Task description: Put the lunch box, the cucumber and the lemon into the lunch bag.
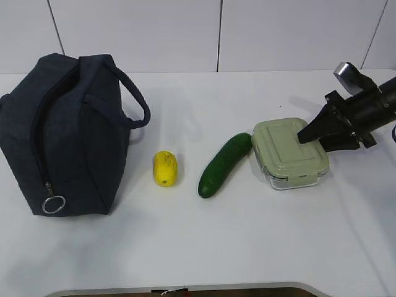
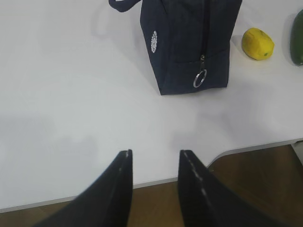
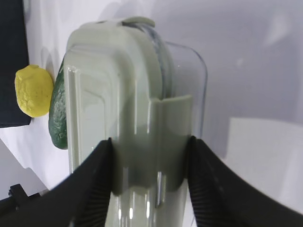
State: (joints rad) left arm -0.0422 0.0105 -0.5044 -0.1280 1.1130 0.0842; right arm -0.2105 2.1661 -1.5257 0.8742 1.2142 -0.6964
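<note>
The lunch box, lying at the right just beside the cucumber, is being straddled by the right gripper; its jaws are being held partly open on either side of the lid clip, seemingly touching, though a firm grip cannot be confirmed. Closing and lifting is likely being called for next. The zipped lunch bag is standing far left, with the lemon between. The left gripper is being held near the table's near edge, partly open, empty.

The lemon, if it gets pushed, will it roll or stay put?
The lemon is a small oval lying free on the smooth table, so it would probably roll or wobble. Its skin looks pitted, so likely not very slippery.
</note>
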